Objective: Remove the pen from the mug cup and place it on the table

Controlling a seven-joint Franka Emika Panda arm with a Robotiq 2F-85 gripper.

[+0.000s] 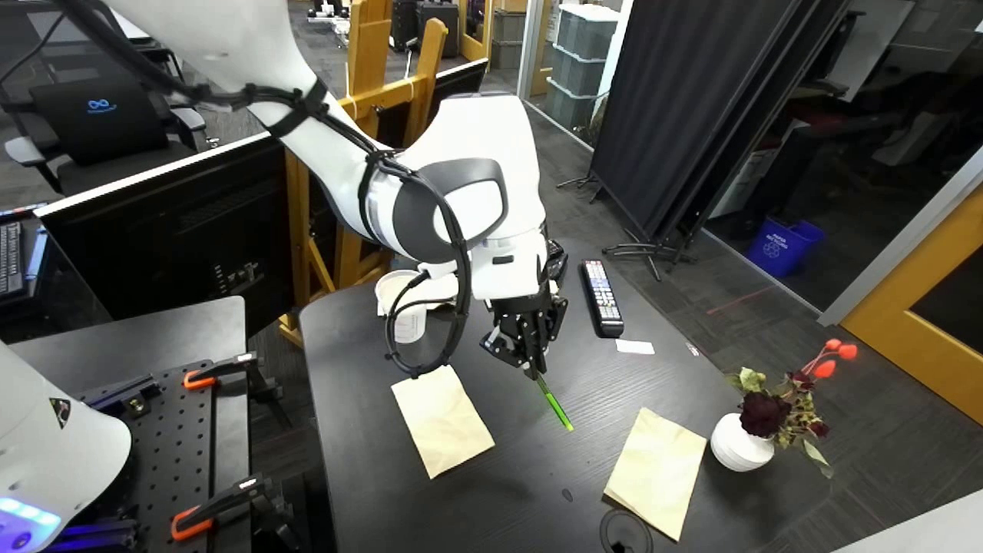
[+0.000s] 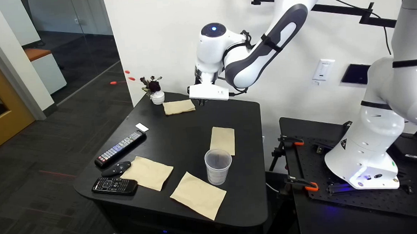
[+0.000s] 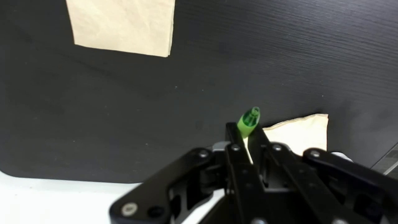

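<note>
Well apart from the translucent plastic cup point(image 2: 217, 173), my gripper point(image 3: 244, 133) pinches the green pen point(image 3: 248, 122), its long axis slanting down from my jaws toward the black table point(image 3: 118, 109); I should probably lower it before letting go.

smooth plastic pen point(image 3: 248, 122), wood-grained table point(image 3: 298, 62)
</note>
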